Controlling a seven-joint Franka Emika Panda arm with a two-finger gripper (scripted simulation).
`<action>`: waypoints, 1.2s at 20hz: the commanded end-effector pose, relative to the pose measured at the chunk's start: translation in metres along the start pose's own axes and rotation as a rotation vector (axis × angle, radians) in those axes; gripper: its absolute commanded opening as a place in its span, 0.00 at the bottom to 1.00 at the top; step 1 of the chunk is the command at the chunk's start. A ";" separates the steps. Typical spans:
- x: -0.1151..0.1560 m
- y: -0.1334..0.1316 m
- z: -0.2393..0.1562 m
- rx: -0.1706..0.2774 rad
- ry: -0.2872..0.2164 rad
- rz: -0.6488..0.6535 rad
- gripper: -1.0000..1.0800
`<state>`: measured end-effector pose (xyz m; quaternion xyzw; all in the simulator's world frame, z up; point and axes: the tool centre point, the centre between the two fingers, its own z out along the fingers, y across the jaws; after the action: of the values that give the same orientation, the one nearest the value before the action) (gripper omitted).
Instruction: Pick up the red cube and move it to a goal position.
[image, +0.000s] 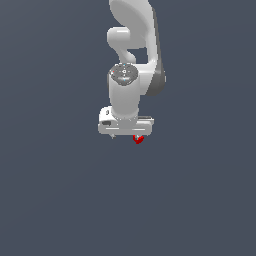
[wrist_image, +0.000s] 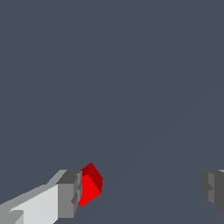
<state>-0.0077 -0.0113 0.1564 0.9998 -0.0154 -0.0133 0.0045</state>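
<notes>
The red cube (wrist_image: 90, 186) is small and bright, turned corner-on to the wrist camera. It lies between the fingers of my gripper (wrist_image: 140, 192), right up against one grey fingertip (wrist_image: 68, 194). The other fingertip (wrist_image: 213, 189) stands far from it, so the gripper is open wide. In the exterior view the white hand points straight down, and the gripper (image: 126, 136) hides most of the cube. Only a small red corner of the cube (image: 138, 139) peeks out under the hand's lower edge, toward the exterior view's right.
The plain dark grey floor (image: 60, 200) spreads in every direction. The white arm (image: 132, 45) rises behind the hand toward the top of the exterior view.
</notes>
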 end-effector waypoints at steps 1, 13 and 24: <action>0.000 0.000 0.000 0.000 0.000 0.000 0.96; -0.016 -0.020 0.031 0.001 0.007 -0.143 0.96; -0.060 -0.056 0.102 0.004 0.022 -0.460 0.96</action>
<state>-0.0621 0.0419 0.0646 0.9813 0.1925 -0.0045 0.0003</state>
